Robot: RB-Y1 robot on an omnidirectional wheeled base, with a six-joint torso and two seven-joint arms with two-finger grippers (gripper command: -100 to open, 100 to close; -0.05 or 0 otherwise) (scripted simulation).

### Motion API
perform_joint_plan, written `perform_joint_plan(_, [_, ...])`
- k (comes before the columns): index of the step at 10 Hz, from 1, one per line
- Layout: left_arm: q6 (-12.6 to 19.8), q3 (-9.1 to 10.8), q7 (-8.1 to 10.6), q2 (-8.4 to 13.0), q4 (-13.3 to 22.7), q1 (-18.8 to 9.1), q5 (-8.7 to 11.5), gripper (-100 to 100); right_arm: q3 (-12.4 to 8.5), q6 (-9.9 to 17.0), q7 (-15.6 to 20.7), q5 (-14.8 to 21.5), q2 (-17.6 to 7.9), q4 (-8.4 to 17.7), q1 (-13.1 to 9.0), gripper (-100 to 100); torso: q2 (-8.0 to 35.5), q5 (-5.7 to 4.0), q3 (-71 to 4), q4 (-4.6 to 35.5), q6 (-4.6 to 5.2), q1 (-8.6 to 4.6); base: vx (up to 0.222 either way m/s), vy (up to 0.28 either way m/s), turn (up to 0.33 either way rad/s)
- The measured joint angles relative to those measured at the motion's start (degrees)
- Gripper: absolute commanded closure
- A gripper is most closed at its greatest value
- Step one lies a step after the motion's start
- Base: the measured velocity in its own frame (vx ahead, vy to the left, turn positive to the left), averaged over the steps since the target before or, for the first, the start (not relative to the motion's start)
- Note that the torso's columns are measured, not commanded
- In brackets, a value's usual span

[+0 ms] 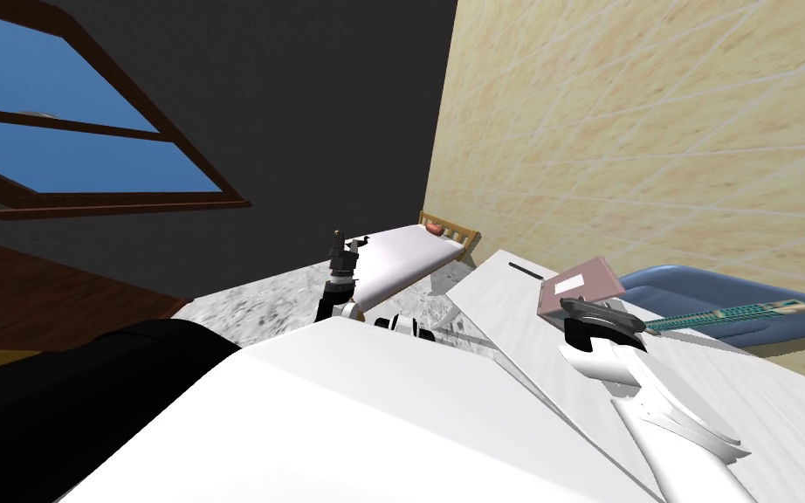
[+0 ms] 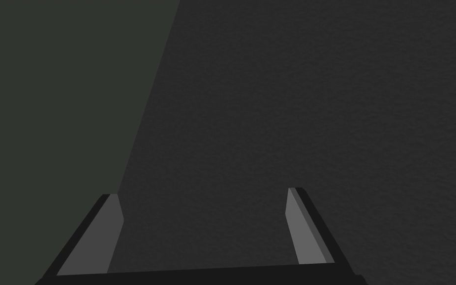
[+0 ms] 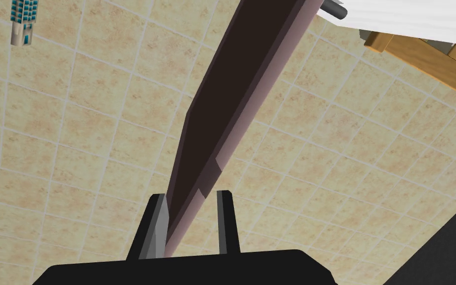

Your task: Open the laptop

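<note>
The laptop (image 1: 580,284) is a flat pink slab with a white label on its lid, lying on the white desk (image 1: 497,323) near the tiled wall. My right arm reaches to its near side, where the dark wrist (image 1: 602,316) covers the gripper. In the right wrist view the laptop's edge (image 3: 232,94) runs away from my right gripper (image 3: 191,195) as a thin pinkish-brown slab. The fingers are drawn in close on either side of it. My left gripper (image 2: 205,222) is open on nothing and is raised (image 1: 340,244) in front of the bed.
A bed (image 1: 401,258) with a wooden headboard (image 1: 453,231) stands beyond the desk. A blue seat (image 1: 715,292) sits by the tiled wall at right, with a long teal strip (image 1: 724,316) across it. A dark pen-like rod (image 1: 525,272) lies on the desk's far end.
</note>
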Motion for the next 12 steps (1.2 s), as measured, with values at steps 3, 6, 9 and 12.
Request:
perform_joint_plan(3, [0.00,-0.01,0.00,-0.01,0.00,0.01,0.00,0,0.16,-4.05,0.31,-1.75,-0.33,3.97,-3.40,100,-0.41,0.04,-0.27,-0.13,-0.26,0.16,0.020,0.033,-0.115])
perform_joint_plan(6, [0.00,-0.01,0.00,-0.01,0.00,0.01,0.00,0,0.52,-8.66,1.38,-4.18,-0.88,9.35,-7.00,100,-0.37,-0.02,-0.23,-0.11,-0.35,0.00,0.026,0.032,-0.104])
perform_joint_plan(9, [0.00,0.00,0.00,0.00,0.00,0.02,0.00,0,0.65,-12.17,1.97,-6.04,-1.55,14.48,-9.63,100,-0.53,-0.25,-0.31,-0.25,-0.18,-0.32,0.017,0.023,-0.105])
perform_joint_plan(12, [0.00,0.00,0.00,0.00,0.00,0.02,0.00,0,1.52,-15.85,2.99,-8.99,-2.60,19.09,-12.61,100,-0.64,-0.31,-0.38,-0.32,-0.32,-0.26,0.021,0.028,-0.114])
